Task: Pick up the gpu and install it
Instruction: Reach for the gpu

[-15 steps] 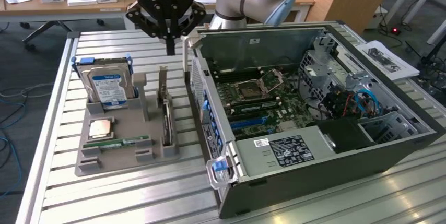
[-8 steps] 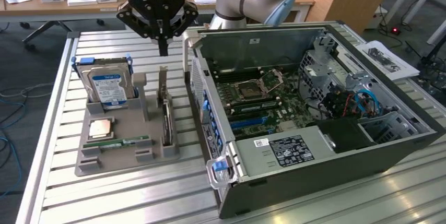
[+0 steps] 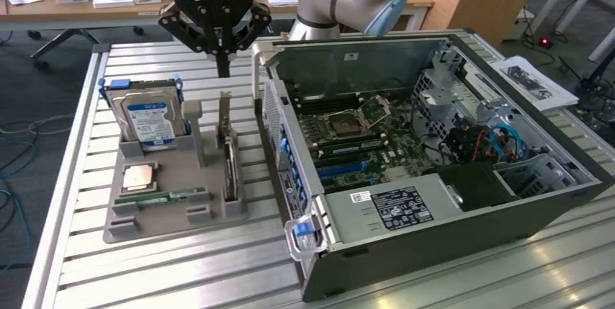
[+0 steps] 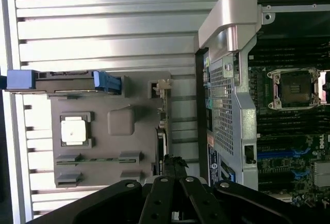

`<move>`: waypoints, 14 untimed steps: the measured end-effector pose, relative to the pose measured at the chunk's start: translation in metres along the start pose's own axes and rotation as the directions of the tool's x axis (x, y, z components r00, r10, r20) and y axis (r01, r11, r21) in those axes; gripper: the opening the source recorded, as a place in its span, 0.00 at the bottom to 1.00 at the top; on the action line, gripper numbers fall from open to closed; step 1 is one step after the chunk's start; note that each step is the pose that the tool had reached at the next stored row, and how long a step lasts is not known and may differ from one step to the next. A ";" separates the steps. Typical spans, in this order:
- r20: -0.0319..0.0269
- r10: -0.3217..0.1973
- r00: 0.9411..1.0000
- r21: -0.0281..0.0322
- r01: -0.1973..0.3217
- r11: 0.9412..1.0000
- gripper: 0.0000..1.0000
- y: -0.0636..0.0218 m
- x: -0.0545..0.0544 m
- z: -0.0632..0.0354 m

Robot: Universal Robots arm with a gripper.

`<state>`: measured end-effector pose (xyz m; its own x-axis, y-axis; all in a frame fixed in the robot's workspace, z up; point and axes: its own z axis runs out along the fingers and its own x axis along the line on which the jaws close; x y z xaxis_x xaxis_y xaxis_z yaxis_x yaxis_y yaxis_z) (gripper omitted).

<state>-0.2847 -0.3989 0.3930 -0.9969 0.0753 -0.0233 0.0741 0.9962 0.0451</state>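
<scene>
A: Gpu [image 3: 229, 158]?
B: On edge in the grey holder [image 3: 144, 233], beside the open case [image 3: 423, 244]. The exterior view gives it nearly edge-on; the wrist view gives its thin top edge.
A: Pincer [image 3: 223, 64]?
B: Closed, empty, hanging above the gpu.

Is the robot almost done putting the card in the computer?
Not yet, it has barely begun. Done: nothing that shows, since the gpu stands upright in its slot on the grey tray. In hand: the claw is shut, holds nothing and hangs just above the gpu. Left: lifting the gpu and fitting it into the open computer case.
</scene>
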 end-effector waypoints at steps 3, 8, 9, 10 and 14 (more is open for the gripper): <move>0.000 0.000 1.000 0.000 0.000 1.000 0.11 -0.0001 0.002 -0.0001; 0.000 0.000 1.000 0.000 0.000 1.000 0.11 -0.0002 0.003 -0.0001; 0.000 0.000 1.000 0.000 0.000 1.000 0.11 -0.0002 0.003 -0.0001; 0.000 0.000 1.000 0.000 0.000 1.000 0.11 -0.0002 0.003 -0.0001; 0.000 0.000 1.000 0.000 0.000 1.000 0.11 -0.0002 0.003 -0.0001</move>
<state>-0.2877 -0.3988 0.3930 -0.9969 0.0753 -0.0233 0.0742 0.9962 0.0451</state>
